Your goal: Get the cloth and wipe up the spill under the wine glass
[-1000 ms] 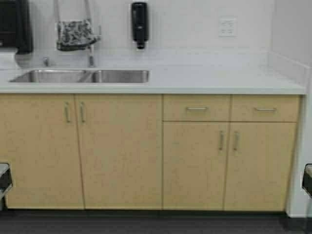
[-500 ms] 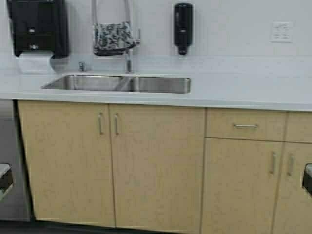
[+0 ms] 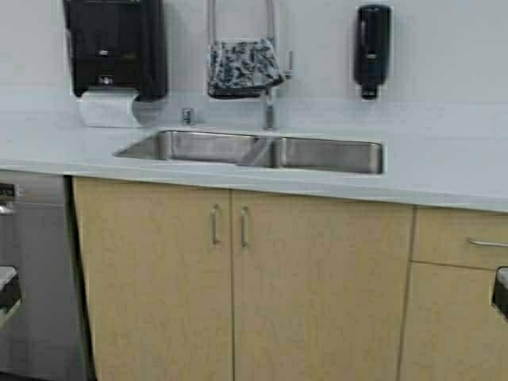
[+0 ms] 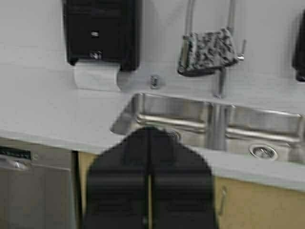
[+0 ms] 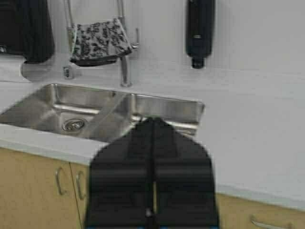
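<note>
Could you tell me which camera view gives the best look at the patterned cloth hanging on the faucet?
The right wrist view: the cloth shows its full draped spread over the faucet. The left wrist view shows it smaller and off to one side; the high view shows it farther away.

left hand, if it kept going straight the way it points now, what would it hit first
Probably the near rim of the sink: the shut left hand points over the counter edge at the left basin. Depth is unclear; the cloth hangs higher, off that line.

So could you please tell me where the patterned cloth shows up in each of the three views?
High view: the cloth hangs over the faucet, upper centre.
Left wrist view: cloth upper right, on the faucet.
Right wrist view: cloth upper left, on the faucet.
Shared landmark: the double sink.
</note>
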Robot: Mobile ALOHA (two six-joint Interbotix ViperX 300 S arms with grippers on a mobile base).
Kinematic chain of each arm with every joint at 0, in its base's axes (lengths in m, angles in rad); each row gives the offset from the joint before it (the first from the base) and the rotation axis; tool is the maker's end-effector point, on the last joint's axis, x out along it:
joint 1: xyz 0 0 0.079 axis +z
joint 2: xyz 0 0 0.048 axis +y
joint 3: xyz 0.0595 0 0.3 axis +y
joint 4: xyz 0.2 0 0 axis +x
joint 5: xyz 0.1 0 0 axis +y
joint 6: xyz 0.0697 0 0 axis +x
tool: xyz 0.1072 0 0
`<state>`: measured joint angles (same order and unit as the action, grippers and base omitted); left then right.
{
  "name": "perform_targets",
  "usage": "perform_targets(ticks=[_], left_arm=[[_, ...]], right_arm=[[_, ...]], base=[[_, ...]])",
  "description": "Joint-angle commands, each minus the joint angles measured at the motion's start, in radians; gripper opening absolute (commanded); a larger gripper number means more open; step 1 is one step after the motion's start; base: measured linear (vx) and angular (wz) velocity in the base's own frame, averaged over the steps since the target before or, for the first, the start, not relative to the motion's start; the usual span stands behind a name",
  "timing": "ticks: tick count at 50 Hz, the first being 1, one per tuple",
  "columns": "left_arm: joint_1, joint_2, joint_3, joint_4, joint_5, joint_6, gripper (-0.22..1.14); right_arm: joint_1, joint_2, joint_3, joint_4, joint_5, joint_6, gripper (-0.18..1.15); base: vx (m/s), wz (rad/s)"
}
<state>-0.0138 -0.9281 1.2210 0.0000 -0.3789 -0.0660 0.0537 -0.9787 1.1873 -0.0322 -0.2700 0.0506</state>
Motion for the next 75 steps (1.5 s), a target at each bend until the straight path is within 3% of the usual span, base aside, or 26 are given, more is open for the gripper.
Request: perform_targets(ticks=[1,32,54,75], left_arm=[[0.0,0.0,-0.018,0.002,-0.014,-0.012,0.02],[0.0,-0.005,-0.011,0.028,-0.02,-0.015,0.02],[0.002,-0.164,0.04,0.028,0.063,0.012,0.02],[0.0,-0.29,0.072,0.009,0.127,0.02,0.02]], right_arm=[[0.0,0.002,-0.014,-0.002,-0.009,0.0,0.05],[0.04,-0.026,-0.025,0.0,-0.009,0.002,0.05],[0.178,0.028,-0.11,-0.057,-0.003,-0.003,0.05],[0.364,0.255,-0.17,-0.057,0.012,-0.002,0.05]], base=[[0.38,0.22],[0.36,0.15],[0.35,-0.05],[0.31,-0.03]])
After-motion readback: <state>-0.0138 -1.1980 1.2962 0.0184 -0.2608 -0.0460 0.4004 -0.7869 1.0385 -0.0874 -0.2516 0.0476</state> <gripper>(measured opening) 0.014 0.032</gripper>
